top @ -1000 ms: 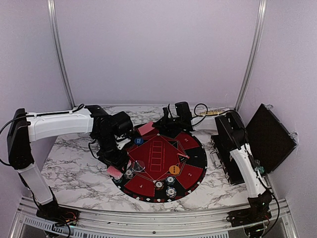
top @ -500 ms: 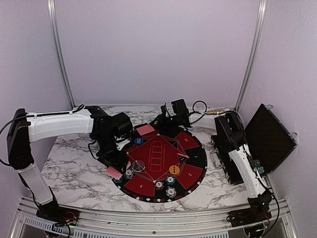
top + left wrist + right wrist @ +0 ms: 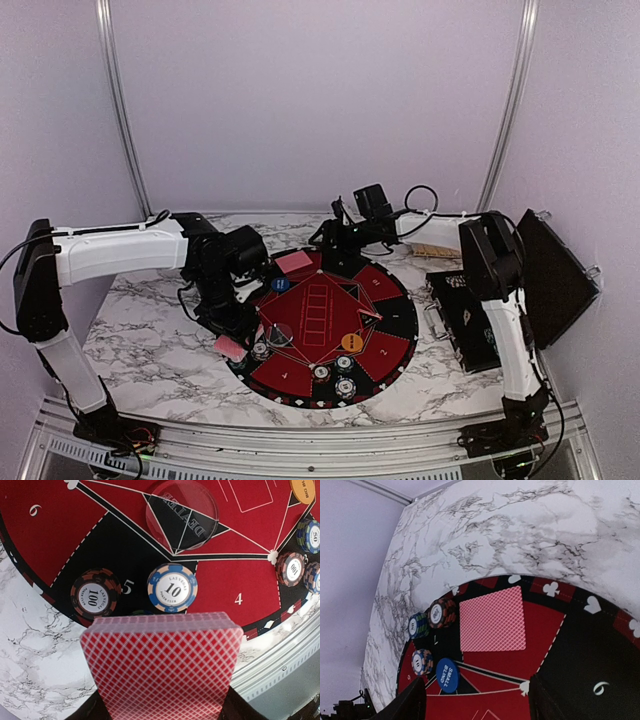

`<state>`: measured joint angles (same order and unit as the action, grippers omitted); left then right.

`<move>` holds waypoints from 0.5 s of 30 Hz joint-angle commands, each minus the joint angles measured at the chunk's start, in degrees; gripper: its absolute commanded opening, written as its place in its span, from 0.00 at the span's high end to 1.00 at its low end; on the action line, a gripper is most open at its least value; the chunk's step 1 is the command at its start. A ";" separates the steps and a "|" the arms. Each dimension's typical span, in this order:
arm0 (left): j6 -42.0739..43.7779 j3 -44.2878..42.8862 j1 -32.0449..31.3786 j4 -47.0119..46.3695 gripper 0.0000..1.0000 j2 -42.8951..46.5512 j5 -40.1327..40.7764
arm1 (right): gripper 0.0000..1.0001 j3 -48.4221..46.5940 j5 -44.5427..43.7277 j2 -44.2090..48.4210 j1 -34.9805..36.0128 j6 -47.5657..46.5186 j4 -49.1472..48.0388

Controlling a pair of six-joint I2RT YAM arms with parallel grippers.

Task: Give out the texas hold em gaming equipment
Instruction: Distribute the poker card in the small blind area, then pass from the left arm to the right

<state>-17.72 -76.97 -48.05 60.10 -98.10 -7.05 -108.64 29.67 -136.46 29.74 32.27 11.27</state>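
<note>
Here, the clear button [image 3: 181, 514] reads DEALER, the blue button [image 3: 447, 675] SMALL BLIND.

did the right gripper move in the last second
Yes. The right gripper has pulled back, up-image and rightward, away from the card lying on the mat far edge.

A round black-and-red mat [image 3: 398, 322] lies on the marble table [image 3: 150, 340], an open black case [image 3: 555, 280] just right of it

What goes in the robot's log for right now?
left gripper: holding deck | right gripper: open, clear of card | card: face-down on mat
</note>
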 commanded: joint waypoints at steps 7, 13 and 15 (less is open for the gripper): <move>0.48 -5.74 -2.83 2.04 0.56 -1.80 1.21 | 0.34 24.93 17.85 19.39 1.18 5.45 -16.08; 1.26 -9.40 -4.26 2.51 0.56 -4.23 1.51 | 0.34 36.41 21.20 26.88 3.85 9.55 -22.03; 1.63 -10.70 -4.72 2.81 0.56 -4.89 1.80 | 0.34 38.68 21.98 27.90 4.89 10.30 -23.00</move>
<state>-17.37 -84.31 -51.94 61.12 -101.60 -5.98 -72.69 47.79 -112.03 32.53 39.70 -6.02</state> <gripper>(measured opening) 0.669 0.660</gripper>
